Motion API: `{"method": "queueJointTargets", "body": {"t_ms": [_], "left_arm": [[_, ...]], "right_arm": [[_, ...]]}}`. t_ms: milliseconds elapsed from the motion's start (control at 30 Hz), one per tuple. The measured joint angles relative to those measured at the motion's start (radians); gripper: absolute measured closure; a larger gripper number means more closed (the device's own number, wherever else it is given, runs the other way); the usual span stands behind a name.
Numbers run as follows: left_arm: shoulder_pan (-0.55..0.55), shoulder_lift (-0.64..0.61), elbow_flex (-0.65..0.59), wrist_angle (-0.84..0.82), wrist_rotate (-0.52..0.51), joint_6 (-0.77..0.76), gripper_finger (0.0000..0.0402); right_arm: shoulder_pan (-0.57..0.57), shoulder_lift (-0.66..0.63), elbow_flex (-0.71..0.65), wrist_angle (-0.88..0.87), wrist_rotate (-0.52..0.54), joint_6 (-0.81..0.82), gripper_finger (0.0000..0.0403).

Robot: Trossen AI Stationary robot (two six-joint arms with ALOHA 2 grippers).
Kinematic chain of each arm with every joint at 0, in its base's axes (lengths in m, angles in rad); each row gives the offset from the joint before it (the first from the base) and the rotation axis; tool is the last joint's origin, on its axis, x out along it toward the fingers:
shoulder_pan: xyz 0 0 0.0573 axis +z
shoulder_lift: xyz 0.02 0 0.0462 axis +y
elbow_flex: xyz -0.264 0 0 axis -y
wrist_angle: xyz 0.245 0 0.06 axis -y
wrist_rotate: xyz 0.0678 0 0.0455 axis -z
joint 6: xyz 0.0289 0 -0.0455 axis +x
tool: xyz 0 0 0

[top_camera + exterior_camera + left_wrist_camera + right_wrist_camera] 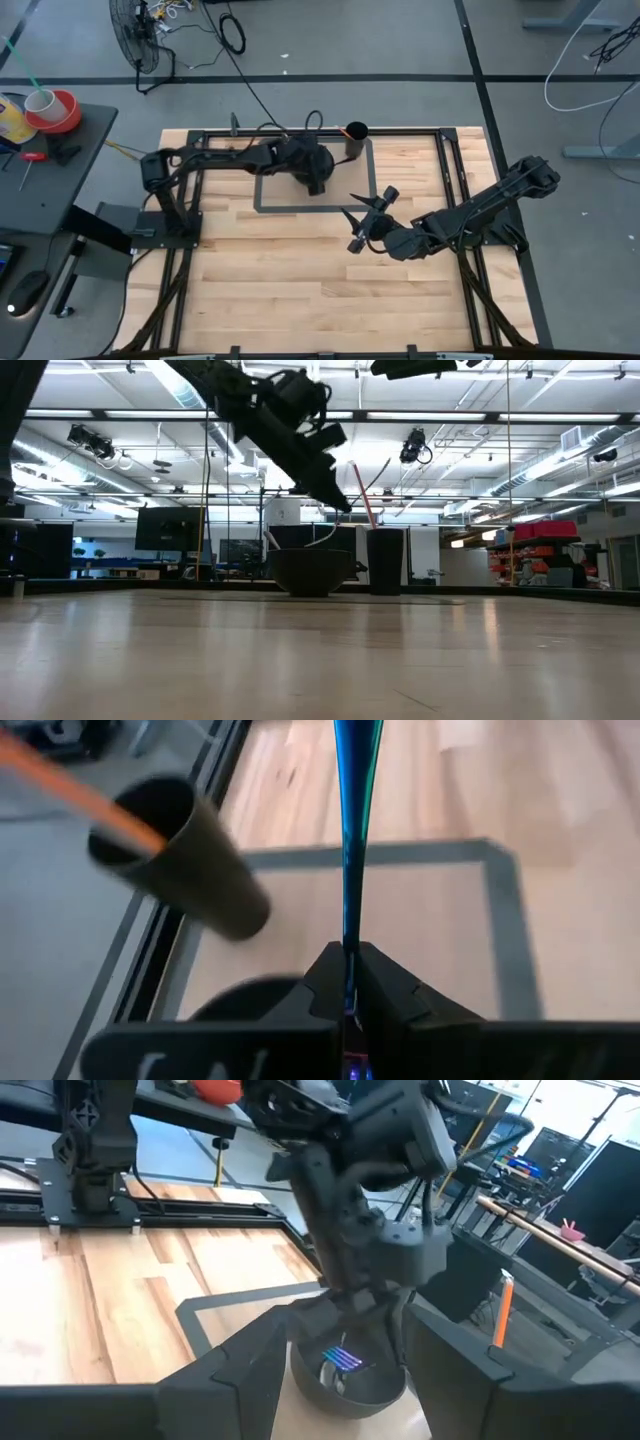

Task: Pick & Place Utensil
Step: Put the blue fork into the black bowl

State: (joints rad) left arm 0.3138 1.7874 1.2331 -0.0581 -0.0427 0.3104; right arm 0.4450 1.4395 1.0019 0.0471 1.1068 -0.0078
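Note:
My left gripper [316, 180] hangs over a dark bowl [310, 571] inside the taped rectangle and is shut on an iridescent blue utensil [352, 840]. In the right wrist view the utensil's shiny tines [341, 1358] show below that gripper, just inside the bowl [385, 1390]. A black cup [356, 136] stands beside the bowl and holds an orange stick [70, 790]. My right gripper [365, 216] is open, a little nearer on the table, and faces the bowl. My left gripper [350, 955] pinches the utensil's thin handle [349, 925] between its two fingers, which it crosses at an angle. The handle runs up from the fingertips and widens toward its far end [356, 745]. Whether the tines touch the bowl, I cannot tell.
The grey tape rectangle [372, 180] marks the area around the bowl. Metal frame rails [455, 170] run along the table's edges. Bare wood [300, 280] lies toward the near edge. A side table with a red bowl and a white cup stands off to the left.

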Motion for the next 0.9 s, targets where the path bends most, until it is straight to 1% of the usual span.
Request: {"method": "queueJointTargets", "body": {"t_ms": [133, 300, 600, 900], "left_arm": [[0.047, 0.016, 0.003, -0.008, 0.002, -0.001, 0.0385], [0.080, 0.030, 0.003, -0.037, 0.048, -0.016, 0.0379], [0.082, 0.123, 0.002, -0.045, 0.061, -0.011, 0.0380], [0.082, 0.130, 0.002, -0.042, 0.061, -0.012, 0.0375]], "right_arm": [[0.000, 0.000, 0.000, -0.006, 0.000, 0.000, 0.0202], [-0.003, 0.000, 0.000, -0.014, 0.000, 0.002, 0.0202], [-0.004, 0.001, 0.000, -0.014, 0.000, 0.003, 0.0202], [-0.005, 0.001, 0.000, -0.014, 0.000, 0.007, 0.0202]]}}
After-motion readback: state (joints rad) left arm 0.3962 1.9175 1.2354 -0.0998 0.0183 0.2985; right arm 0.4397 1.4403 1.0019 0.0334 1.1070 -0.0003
